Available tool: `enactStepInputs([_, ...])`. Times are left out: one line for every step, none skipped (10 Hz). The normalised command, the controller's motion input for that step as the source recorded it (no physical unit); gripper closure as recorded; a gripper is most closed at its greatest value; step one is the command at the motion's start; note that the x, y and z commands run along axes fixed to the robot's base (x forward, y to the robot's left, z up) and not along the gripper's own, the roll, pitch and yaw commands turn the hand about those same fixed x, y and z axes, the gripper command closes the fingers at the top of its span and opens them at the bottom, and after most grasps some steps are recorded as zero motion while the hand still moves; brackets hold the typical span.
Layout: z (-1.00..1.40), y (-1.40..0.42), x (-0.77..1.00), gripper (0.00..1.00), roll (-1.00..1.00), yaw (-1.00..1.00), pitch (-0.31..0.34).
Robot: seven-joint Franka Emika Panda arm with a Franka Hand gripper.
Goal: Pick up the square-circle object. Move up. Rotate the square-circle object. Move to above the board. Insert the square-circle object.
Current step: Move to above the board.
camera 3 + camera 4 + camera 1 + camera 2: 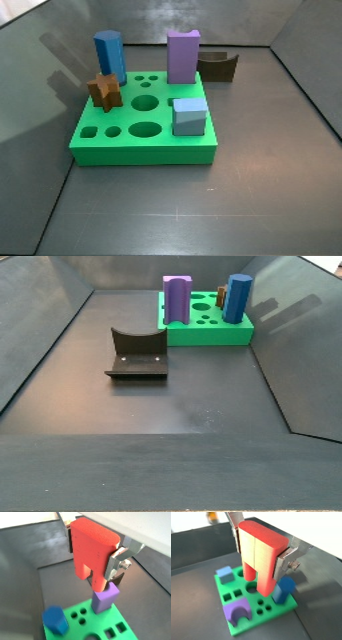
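In both wrist views my gripper (93, 548) (262, 549) is shut on the square-circle object (90, 559) (256, 562). It is a red-orange block, held by its solid upper body with its two legs pointing down. It hangs above the green board (100, 628) (246, 626). In a wrist view its legs hang over the board's holes, between the light blue block (223, 574) and the blue pillar (286, 589). The silver fingers (284, 562) press both sides. Neither the gripper nor the held block shows in the side views, where the board (147, 147) (207, 334) lies on the floor.
A tall purple block (183, 55) (177, 296), a blue pillar (108, 55) (238, 296), a brown star piece (106, 90) and a light blue cube (190, 115) stand in the board. A dark brown curved holder (218, 67) (136, 353) sits beside it. Grey walls enclose the floor.
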Motion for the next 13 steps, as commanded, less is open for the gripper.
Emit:
enactStepInputs([0.21, -1.00, 0.17, 1.00, 0.00, 1.00, 0.082])
enactStepInputs([0.21, -1.00, 0.19, 1.00, 0.00, 1.00, 0.092])
enactStepInputs([0.22, -1.00, 0.21, 1.00, 0.00, 1.00, 0.101])
enactStepInputs([0.19, -0.89, 0.22, 1.00, 0.00, 1.00, 0.110])
enactStepInputs([0.14, -0.61, 0.19, 1.00, 0.00, 1.00, 0.118])
enactStepInputs([0.09, -0.38, 0.15, 1.00, 0.01, 1.00, 0.126])
enactStepInputs([0.04, -0.17, 0.11, 1.00, 0.02, 1.00, 0.136])
enactStepInputs([0.03, -0.11, 0.09, 1.00, 0.02, 1.00, 0.143])
enactStepInputs([0.03, -0.08, 0.08, 1.00, 0.03, 1.00, 0.154])
enactStepInputs([0.02, -0.06, 0.08, 1.00, 0.04, 1.00, 0.178])
enactStepInputs([0.03, -0.05, 0.08, 1.00, 0.04, 1.00, 0.204])
enactStepInputs([0.03, -0.05, 0.08, 1.00, 0.05, 1.00, 0.238])
enactStepInputs([0.02, -0.04, 0.08, 1.00, 0.07, 0.96, 0.271])
